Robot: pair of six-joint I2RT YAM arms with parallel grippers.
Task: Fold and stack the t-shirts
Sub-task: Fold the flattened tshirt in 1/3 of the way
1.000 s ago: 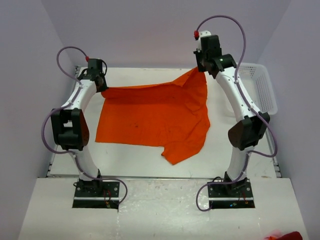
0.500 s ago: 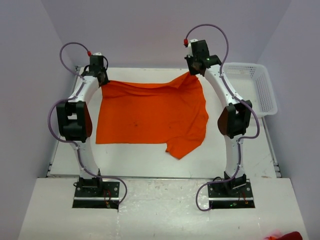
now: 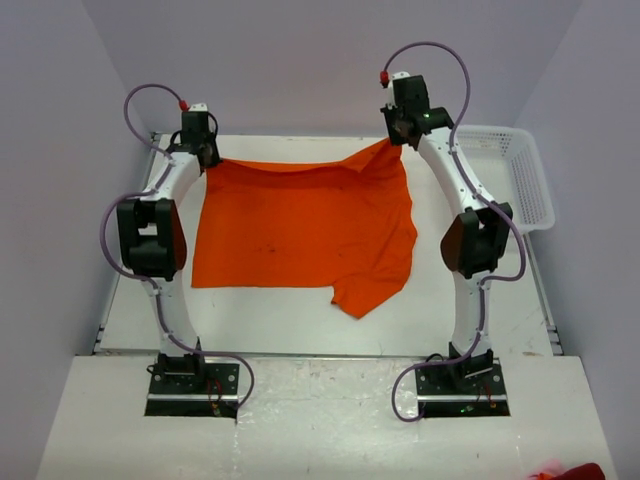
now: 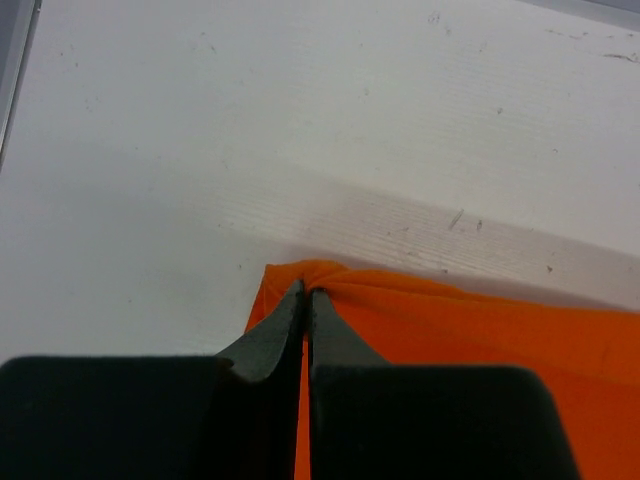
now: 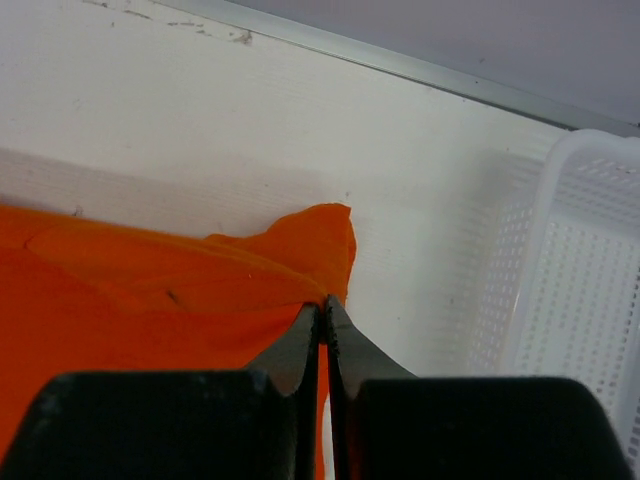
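The orange t-shirt (image 3: 300,225) lay spread on the white table (image 3: 250,325), its far edge running left to right between the arms. The left gripper (image 4: 307,292) pinched the far left corner and the right gripper (image 5: 322,303) the far right one, near the white basket (image 3: 520,180). Both pairs of jaws were pressed together on cloth, and the shirt's body trailed toward the bases.

Item: two arms. We recorded the left arm (image 3: 170,185) and right arm (image 3: 455,175) as white curved shells with bulky black joint housings (image 3: 150,238). We noted a purple cable (image 3: 430,44) looping off each, ending at a red cap (image 3: 183,104). The bases (image 3: 192,385) were black plates. The left gripper (image 4: 306,292) and right gripper (image 5: 322,300) had dark, matte fingers tapering to points.
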